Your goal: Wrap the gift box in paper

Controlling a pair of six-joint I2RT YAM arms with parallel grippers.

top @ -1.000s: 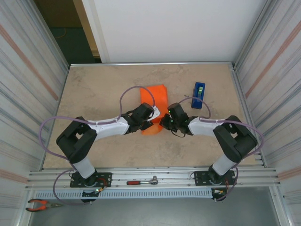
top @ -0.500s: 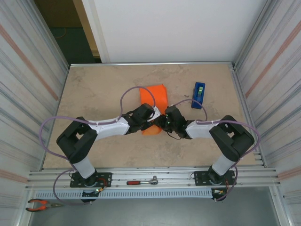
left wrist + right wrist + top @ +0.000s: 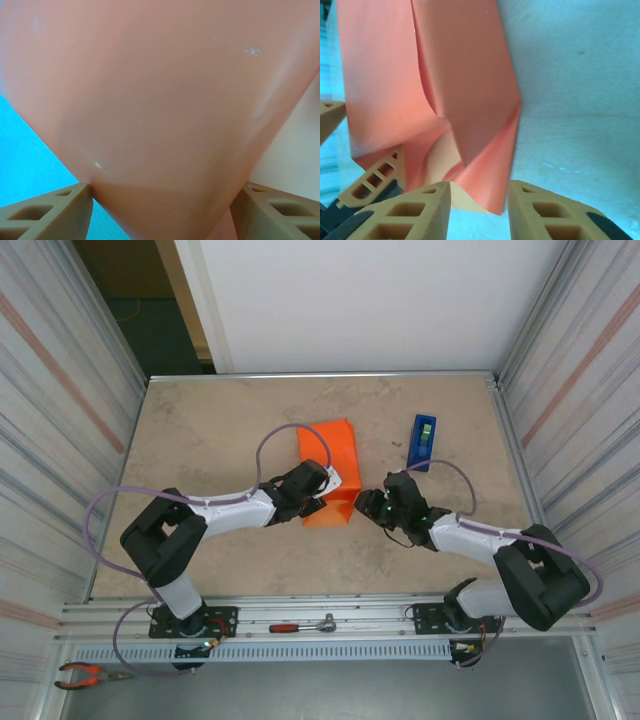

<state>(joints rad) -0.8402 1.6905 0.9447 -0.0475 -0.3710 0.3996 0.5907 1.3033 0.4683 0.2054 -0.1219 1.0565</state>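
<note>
Paper [image 3: 465,75] of bright orange covers the gift box [image 3: 330,455], so the box looks like a long orange block. It lies near the middle of the counter [image 3: 210,420]. One end points to the far wall and the other end points back toward the arms.

The left hand [image 3: 166,192] reaches in from the left and holds the near end of the gift box. Its fingers [image 3: 47,212] are spread wide, one on each side, and both touch the orange paper. Seen from the left wrist, the paper is very close and smooth.

The right hand [image 3: 479,192] sits just beside the near end, on the right side. Its fingers [image 3: 415,210] have a small gap between them and hold nothing. A pointy corner of the paper shows in front of that gap (I cannot tell if it touches the fingers).

From the right wrist, one flat side of the paper laps over the other, with a long crease down the middle. At the near end the paper bends into loose folds that stick out.

A blue tape dispenser [image 3: 422,442] stands on the counter to the right of the gift box, apart from it.
</note>
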